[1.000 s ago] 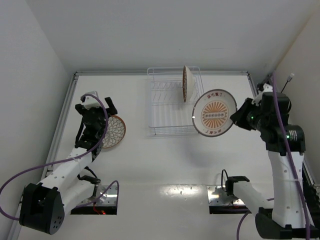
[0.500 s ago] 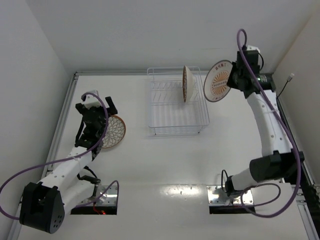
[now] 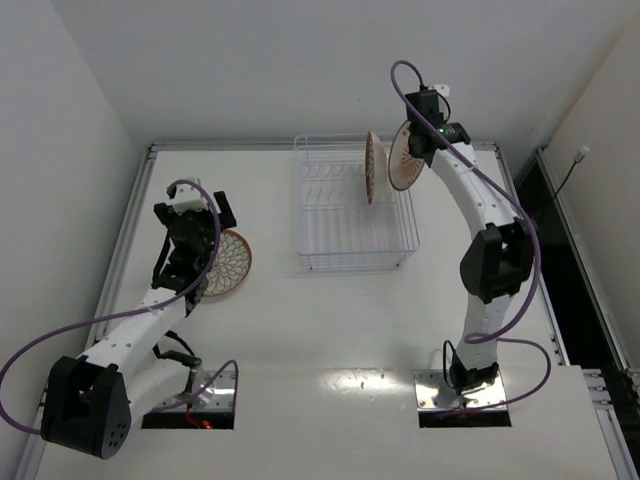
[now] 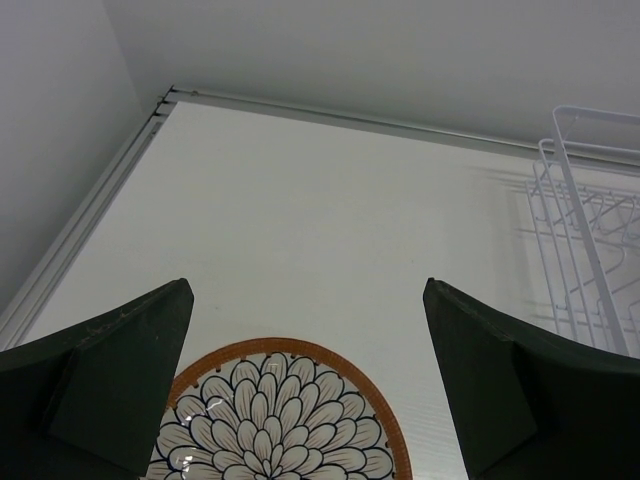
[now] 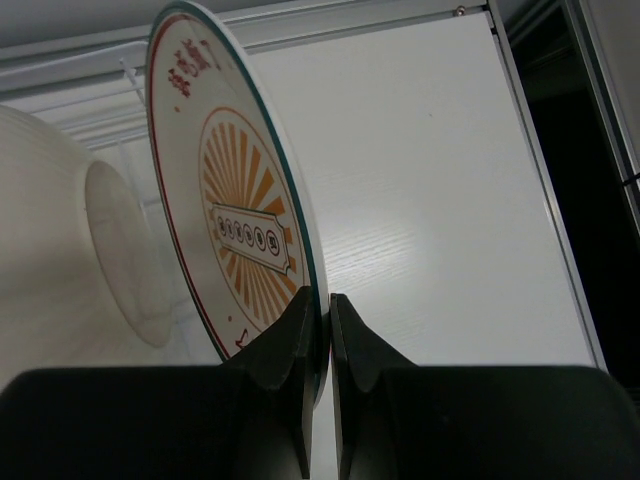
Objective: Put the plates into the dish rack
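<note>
The white plate with the orange sunburst centre is gripped at its rim by the right gripper, whose jaws are clenched on the edge. The plate is held on edge, nearly upright, over the far right part of the dish rack. It is just beside a brown-rimmed plate that is already stood in one of the slots. This upright posture is likely chosen so that the rim can be lowered straight between the wire dividers, parallel to the plate standing there. In the right wrist view the pale underside of the standing plate is seen close at the left. Little room is left between the two, so a contact is judged possible if the descent is not kept straight.

The left gripper is held fully released, high above the table near the third plate, a petal-patterned one lying flat on the table to the left of the rack. The wide jaws are probably prepared for taking its rim. One plate is loaded, one is brought to its slot, and one is not yet picked.
</note>
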